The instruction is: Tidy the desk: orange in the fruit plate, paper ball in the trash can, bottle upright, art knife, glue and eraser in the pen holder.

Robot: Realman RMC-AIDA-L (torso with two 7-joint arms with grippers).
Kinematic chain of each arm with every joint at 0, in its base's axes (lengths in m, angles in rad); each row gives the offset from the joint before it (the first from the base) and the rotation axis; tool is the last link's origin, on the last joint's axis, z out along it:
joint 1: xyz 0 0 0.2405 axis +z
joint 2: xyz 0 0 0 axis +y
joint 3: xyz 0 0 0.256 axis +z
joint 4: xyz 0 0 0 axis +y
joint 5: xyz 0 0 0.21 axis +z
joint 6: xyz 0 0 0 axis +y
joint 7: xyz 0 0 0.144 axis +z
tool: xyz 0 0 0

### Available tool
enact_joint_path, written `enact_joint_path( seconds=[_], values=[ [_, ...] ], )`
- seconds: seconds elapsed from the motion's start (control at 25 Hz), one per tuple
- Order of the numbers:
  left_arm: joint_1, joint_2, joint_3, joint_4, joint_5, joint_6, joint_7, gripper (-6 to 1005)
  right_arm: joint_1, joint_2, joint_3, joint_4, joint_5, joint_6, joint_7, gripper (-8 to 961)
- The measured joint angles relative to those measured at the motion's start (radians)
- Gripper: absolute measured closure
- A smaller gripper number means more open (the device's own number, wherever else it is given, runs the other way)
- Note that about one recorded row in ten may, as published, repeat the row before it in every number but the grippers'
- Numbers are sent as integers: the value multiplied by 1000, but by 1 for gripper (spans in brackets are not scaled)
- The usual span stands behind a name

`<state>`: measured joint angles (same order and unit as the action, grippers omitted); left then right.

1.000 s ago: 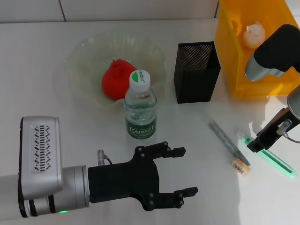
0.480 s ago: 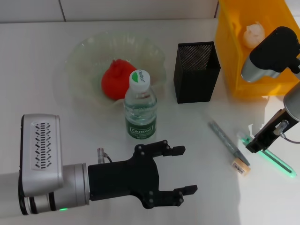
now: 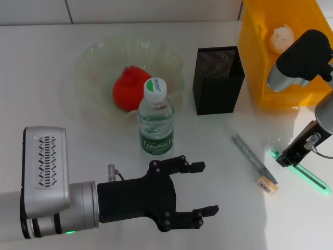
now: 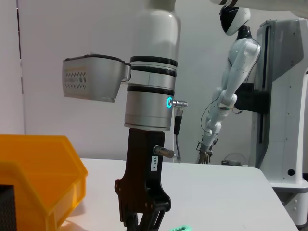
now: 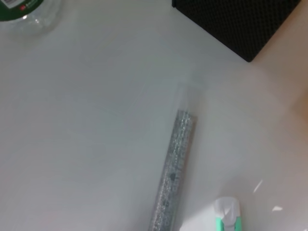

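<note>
Art knife [image 3: 302, 173], green, lies flat on the desk [image 3: 52, 62] at the right side, angled; its end also shows in the right wrist view [image 5: 226, 215]. Right gripper [image 3: 286, 156] is down right over the knife's upper end, black fingers at/around it; can't tell if they're clenched or released, contact unclear. Just left of the knife: the glue [image 3: 253, 158], a grey glittery stick lying flat, also in the right wrist view [image 5: 172, 175]. Eraser [image 3: 267, 185], small tan block, sits at the glue's lower end, touching or nearly so.

Pen holder [image 3: 217, 79], black mesh, stands upright above the glue, near the trash can [image 3: 270, 57]; its corner shows in the right wrist view [image 5: 240, 24]. Trash can is yellow, at the far right, w/ the paper ball [image 3: 282, 38] inside.

Bottle [image 3: 155, 117] is upright, white cap on, just in front of the fruit plate [image 3: 88, 73]. Orange [image 3: 129, 88] is in the plate, right behind the bottle.

Left gripper [image 3: 195, 190] hangs low at the front, below the bottle, apart from it; fingers spread wide, nothing b/w them.
</note>
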<state>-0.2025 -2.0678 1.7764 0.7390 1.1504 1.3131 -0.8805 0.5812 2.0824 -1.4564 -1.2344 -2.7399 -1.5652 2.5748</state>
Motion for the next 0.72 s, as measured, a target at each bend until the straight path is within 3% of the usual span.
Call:
enact_joint_path(
  seconds=[0.32, 0.48, 0.72],
  values=[
    [0, 0, 0, 0, 0, 2, 0, 213, 1, 1, 2, 11, 8, 6, -1, 779],
    [0, 0, -1, 0, 0, 5, 0, 213, -7, 0, 24, -44, 30, -23, -1, 779],
    [0, 2, -4, 3, -1, 16, 1, 213, -11, -2, 198, -222, 93, -140, -35, 779]
  ],
)
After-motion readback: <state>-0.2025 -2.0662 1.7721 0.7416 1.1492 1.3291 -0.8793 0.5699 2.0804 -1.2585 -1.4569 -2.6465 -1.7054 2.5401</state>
